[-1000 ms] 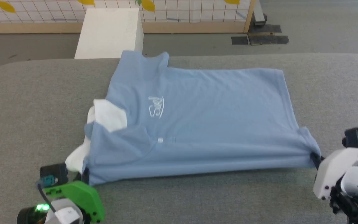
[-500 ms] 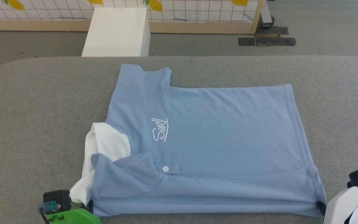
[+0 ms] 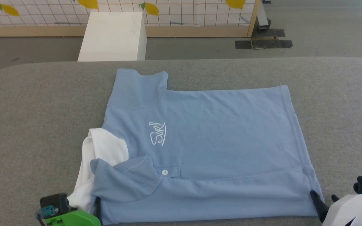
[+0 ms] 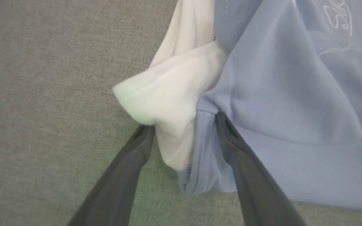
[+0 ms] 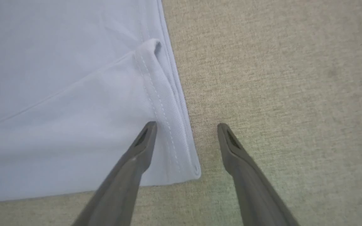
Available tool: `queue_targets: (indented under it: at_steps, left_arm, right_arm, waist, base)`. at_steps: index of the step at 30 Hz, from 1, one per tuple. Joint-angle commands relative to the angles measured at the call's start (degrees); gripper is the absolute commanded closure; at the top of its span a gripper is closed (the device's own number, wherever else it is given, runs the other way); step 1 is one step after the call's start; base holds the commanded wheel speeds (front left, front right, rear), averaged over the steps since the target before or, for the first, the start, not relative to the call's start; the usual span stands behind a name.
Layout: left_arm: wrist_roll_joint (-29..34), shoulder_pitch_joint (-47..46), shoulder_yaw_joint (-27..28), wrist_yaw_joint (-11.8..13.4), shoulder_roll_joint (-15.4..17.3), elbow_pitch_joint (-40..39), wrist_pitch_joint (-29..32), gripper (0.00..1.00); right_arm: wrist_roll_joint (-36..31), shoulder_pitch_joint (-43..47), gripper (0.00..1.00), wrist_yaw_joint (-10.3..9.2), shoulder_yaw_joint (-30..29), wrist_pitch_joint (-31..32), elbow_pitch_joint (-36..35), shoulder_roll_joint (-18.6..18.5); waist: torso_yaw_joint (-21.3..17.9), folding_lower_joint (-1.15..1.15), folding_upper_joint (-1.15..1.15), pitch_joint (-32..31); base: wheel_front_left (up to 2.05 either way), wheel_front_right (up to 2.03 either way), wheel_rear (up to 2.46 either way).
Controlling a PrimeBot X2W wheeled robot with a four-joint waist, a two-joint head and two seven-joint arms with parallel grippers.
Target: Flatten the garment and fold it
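Your light blue knit polo shirt with white collar (image 3: 206,141) lies folded on the grey fabric table (image 3: 30,119). Your left pincer (image 4: 183,124) gapes wide, the collar-end corner loose between its fingers. Your right pincer (image 5: 186,126), equally wide, straddles the hem corner, gripping nothing.

Light blue garment (image 3: 218,135), white collar (image 3: 105,150), grey table (image 3: 36,110), white grid panel (image 3: 184,12) with yellow lemons (image 3: 151,8)

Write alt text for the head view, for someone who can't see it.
A light blue polo shirt lies folded on a grey table, white collar toward the left. The left gripper and right gripper stand open at its near corners.
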Motion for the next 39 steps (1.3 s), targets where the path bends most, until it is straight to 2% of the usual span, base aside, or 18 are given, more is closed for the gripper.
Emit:
queue_targets:
  at_steps: [1,8,13,20,27,30,35,39]
  left_arm:
    - [-0.1,-0.6,0.6,-0.1,0.2,-0.9,-1.0,0.0]
    - [4.7,-5.2,2.0,-1.4,2.8,-4.5,-8.4,0.0]
    - [8.2,-14.6,1.2,-6.2,4.6,-1.8,-13.2,0.0]
    - [9.5,-31.5,-0.1,-13.3,6.3,6.4,-12.2,0.0]
    - [8.9,-48.2,-1.5,-19.3,8.8,16.4,-2.6,0.0]
    - [8.1,-54.1,-1.8,-20.5,9.7,20.0,3.4,0.0]
    - [6.4,-60.3,-1.3,-19.4,11.0,24.7,14.1,0.0]
    - [5.0,-62.5,-0.6,-16.3,12.4,27.0,23.4,0.0]
  right_arm:
    - [0.1,0.7,0.0,-0.09,0.4,-2.0,-1.0,-0.1]
    - [-2.6,-1.1,0.0,-0.09,4.3,-17.0,-4.7,-0.1]
    - [-5.6,-4.4,0.0,-0.09,8.9,-28.3,-5.5,-0.1]
    - [-7.4,-11.0,0.0,-0.09,13.2,-35.9,-4.7,-0.8]
    - [-8.5,-16.3,0.0,-0.09,16.0,-38.1,-4.3,-0.9]
    - [-8.6,-18.0,0.0,-0.09,16.9,-38.5,-4.3,-0.8]
    - [-8.0,-19.7,0.0,-0.09,17.8,-39.3,-4.4,-0.5]
    - [-7.3,-20.4,0.0,-0.09,18.6,-39.8,-4.0,-0.3]
  waist:
    - [-0.2,0.0,0.0,-0.3]
    - [-1.6,0.0,0.0,0.6]
    - [-3.5,0.0,0.0,4.1]
    - [-6.2,0.0,0.0,11.5]
    - [-9.7,0.0,0.0,18.0]
    - [-11.4,0.0,0.0,20.4]
    - [-13.7,0.0,0.0,23.2]
    - [-15.2,0.0,0.0,24.8]
  base:
    - [0.0,0.0,0.0]
    - [0.0,0.0,0.0]
    - [0.0,0.0,0.0]
    - [0.0,0.0,0.0]
    - [0.0,0.0,0.0]
    - [0.0,0.0,0.0]
    - [0.0,0.0,0.0]
    - [0.0,0.0,0.0]
